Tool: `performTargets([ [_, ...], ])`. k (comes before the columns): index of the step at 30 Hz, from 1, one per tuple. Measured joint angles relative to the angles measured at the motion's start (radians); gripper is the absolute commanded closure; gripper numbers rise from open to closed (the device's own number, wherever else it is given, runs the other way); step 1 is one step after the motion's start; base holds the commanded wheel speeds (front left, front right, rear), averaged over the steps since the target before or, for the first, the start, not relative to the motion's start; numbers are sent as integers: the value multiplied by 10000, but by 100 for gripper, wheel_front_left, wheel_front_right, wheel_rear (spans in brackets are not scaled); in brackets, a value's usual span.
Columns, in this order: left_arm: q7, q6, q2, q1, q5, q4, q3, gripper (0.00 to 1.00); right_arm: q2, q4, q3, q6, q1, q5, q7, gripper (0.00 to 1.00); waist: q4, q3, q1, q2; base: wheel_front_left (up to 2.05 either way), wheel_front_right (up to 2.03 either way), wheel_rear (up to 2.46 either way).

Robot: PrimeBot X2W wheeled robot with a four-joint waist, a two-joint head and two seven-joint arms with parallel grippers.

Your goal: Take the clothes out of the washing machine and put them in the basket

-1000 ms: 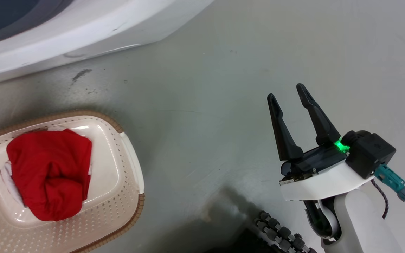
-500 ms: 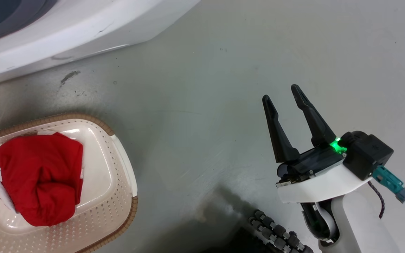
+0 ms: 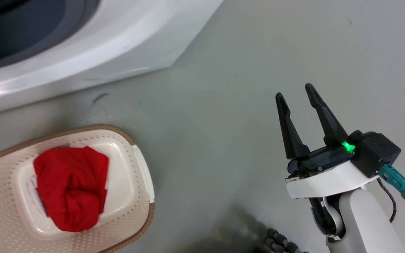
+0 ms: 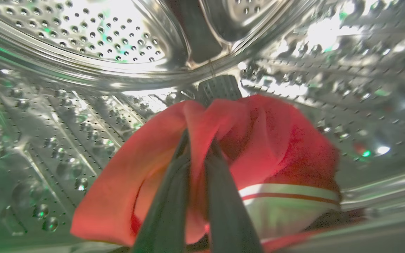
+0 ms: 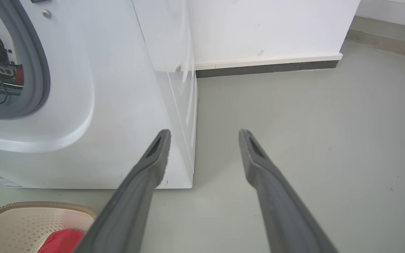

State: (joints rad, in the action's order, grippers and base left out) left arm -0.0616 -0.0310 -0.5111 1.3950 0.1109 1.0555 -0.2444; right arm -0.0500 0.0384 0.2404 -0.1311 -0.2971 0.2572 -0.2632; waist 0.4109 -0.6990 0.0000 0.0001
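Grey floor ran across the head view, and there was the washing machine, big and white. The top-left corner cut it off, so just its curved front and a slice of the dark door opening showed. Inside, its steel drum gleamed, dotted with holes and washed out in places by glare. Near the machine's front sat the basket, cream plastic with a brown woven rim, its left and lower edges running out of the picture. A red bundle lay crumpled in it, slightly blurred, with a sliver of white peeking out at its left side. Down in the drum was a red cloth with a white band and a thin red stripe. The left claw was clamped on a fold of it, fingers nearly together, their dark length hiding the cloth's middle. Over bare floor, well apart from the basket, the right claw hung wide open, holding nothing
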Motion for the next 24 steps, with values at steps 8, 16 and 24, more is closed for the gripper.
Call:
performTargets([
  [8, 2174, 54, 807, -1647, 928, 401, 470, 100, 2, 403, -334, 0, 359, -403, -2, 0, -485, 1475, -1, 0, 0, 0, 0],
  [16, 3058, 222, 1632, -2902, 1419, 708, 616, 100, 2, 715, -535, 0, 915, -744, 186, 0, -993, 2918, -1, 0, 0, 0, 0],
  [24, 3218, 399, 2240, -4439, 1814, -199, 880, 100, 0, 533, -750, 2, 1675, -995, 677, 0, -1519, 4426, -2, 0, 0, 0, 0],
])
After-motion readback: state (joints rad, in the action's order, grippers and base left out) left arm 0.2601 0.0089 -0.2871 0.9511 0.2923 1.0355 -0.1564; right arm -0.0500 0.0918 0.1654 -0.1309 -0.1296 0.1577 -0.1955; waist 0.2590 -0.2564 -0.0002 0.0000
